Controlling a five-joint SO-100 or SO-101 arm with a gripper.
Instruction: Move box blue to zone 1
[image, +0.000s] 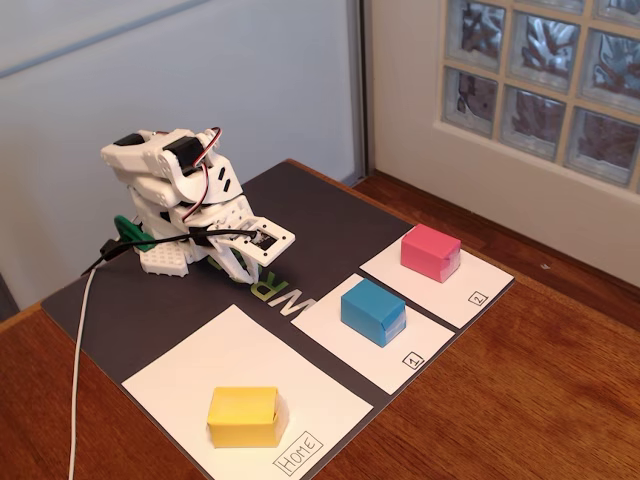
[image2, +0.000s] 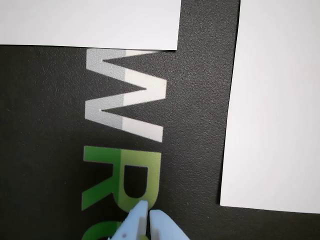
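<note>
The blue box (image: 372, 311) stands upright on the white sheet marked "1", zone 1 (image: 330, 328), in the fixed view. The white arm is folded low at the back of the mat. Its gripper (image: 246, 274) points down at the mat, well to the left of the blue box and apart from it. In the wrist view the gripper (image2: 148, 212) is shut, its pale fingertips together over the green lettering with nothing between them. The blue box is out of the wrist view.
A pink box (image: 430, 252) sits on the sheet marked "2" (image: 480, 285), and a yellow box (image: 243, 416) on the "Home" sheet (image: 190, 375). All lie on a dark mat (image: 130, 310) on a wooden table (image: 520, 400). A white cable (image: 80, 350) trails left. Two white sheets (image2: 90, 22) (image2: 275, 100) edge the wrist view.
</note>
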